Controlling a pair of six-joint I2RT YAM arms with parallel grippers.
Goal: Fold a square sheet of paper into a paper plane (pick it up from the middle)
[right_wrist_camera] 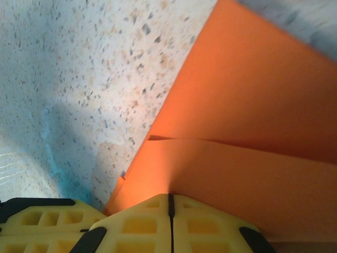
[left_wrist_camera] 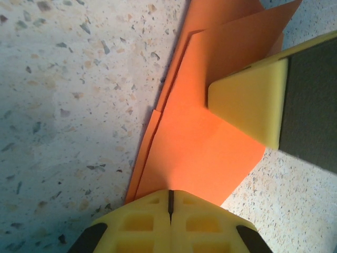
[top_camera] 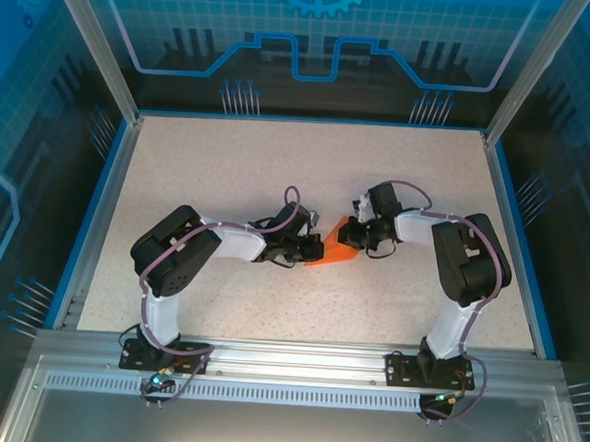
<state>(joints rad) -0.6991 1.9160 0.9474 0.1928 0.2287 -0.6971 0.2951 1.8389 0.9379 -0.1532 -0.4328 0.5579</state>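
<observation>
The orange sheet of paper [top_camera: 331, 253], folded into several layers with a pointed wedge outline, is at the middle of the table between my two grippers. In the left wrist view the folded paper [left_wrist_camera: 200, 142] runs up from my left gripper [left_wrist_camera: 170, 197], whose jaws are pressed together on its near edge. The yellow finger [left_wrist_camera: 250, 105] of the right gripper rests on the paper's far side. In the right wrist view my right gripper [right_wrist_camera: 170, 200] is shut on the paper [right_wrist_camera: 237, 158], with a fold line crossing just ahead of it. From above, the left gripper [top_camera: 313, 249] and right gripper [top_camera: 351, 236] meet at the paper.
The speckled tabletop [top_camera: 278, 170] lies open around the paper, bounded by a blue rim [top_camera: 95, 219] and transparent enclosure walls. Part of the left gripper's yellow finger [right_wrist_camera: 47, 221] sits beside the right gripper at the lower left of the right wrist view.
</observation>
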